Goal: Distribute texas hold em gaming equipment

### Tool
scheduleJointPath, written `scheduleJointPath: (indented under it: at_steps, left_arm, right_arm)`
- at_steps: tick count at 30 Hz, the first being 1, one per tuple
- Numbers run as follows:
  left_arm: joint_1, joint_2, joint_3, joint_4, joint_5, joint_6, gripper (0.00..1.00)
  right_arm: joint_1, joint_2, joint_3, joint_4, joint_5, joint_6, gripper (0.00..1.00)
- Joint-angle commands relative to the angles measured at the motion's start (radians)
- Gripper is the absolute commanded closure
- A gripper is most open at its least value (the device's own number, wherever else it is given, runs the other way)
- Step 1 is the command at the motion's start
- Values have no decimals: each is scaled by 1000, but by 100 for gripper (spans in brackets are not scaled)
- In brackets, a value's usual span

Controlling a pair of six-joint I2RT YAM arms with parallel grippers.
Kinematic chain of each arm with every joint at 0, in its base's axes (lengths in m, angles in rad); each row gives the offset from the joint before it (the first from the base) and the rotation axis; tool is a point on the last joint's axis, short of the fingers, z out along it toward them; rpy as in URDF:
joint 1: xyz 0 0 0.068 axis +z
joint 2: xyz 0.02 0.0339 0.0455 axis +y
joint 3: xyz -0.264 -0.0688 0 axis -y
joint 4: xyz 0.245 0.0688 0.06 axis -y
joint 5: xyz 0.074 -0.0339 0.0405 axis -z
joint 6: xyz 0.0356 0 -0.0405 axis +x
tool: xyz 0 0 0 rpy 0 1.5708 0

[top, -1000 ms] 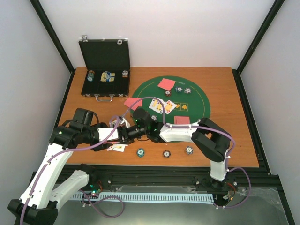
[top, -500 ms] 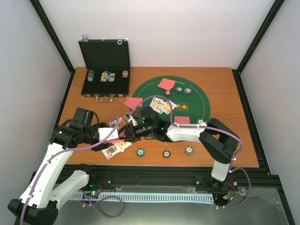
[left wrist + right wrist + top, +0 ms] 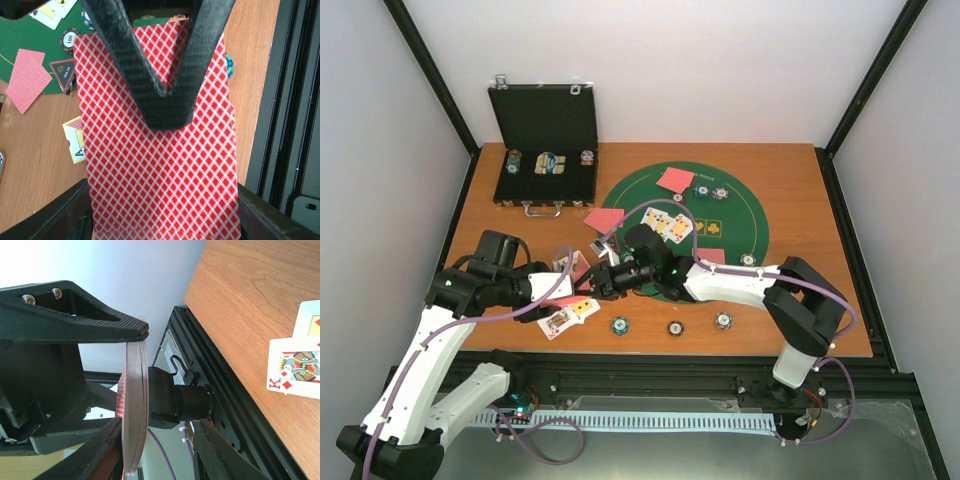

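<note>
Right claw [image 3: 598,280], grip unclear, has moved astride the card deck [image 3: 160,190] left claw [image 3: 167,112] clamps.

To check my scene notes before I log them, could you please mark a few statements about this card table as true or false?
1. The left gripper is shut on a deck of red-backed cards. True.
2. The black case has its lid closed. False: the lid stands open, with stored chips inside.
3. Three poker chips lie in a row on the bare wood of the table, near its front edge. True.
4. Every card on the green mat lies face down. False: some face-up cards lie on its left part, along with face-down ones.
</note>
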Motion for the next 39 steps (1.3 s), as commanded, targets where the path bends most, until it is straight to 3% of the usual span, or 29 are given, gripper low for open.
scheduleJointPath:
  at_steps: [1, 4, 8, 12, 21, 26, 32, 36, 39]
  left_arm:
    - [-3, -20, 36, 15, 9, 21, 67]
    - [-3, -20, 34, 18, 9, 21, 67]
    - [-3, -20, 31, 18, 3, 25, 67]
    - [-3, -21, 22, 21, -6, 34, 67]
    - [-3, -20, 11, 27, -17, 38, 67]
    - [-3, -17, 13, 29, -18, 39, 67]
    - [-3, -20, 11, 26, -19, 36, 67]
    - [-3, -18, 10, 26, -17, 39, 67]
    - [-3, -11, 17, 27, -11, 34, 67]
  right_arm:
    - [-16, -39, -24, -104, 33, -24, 62]
    - [-16, -51, -14, -132, 31, -33, 66]
    - [-17, -69, 4, -201, 39, -68, 85]
    - [-24, -95, 13, -273, 50, -103, 97]
    - [-103, -186, -23, -354, 53, -151, 97]
    - [-246, -254, -47, -473, 60, -250, 97]
    - [-523, -281, -49, -682, 100, -443, 97]
    - [-738, -222, -31, -728, 96, -544, 97]
    - [-823, -124, 24, -735, 90, -579, 97]
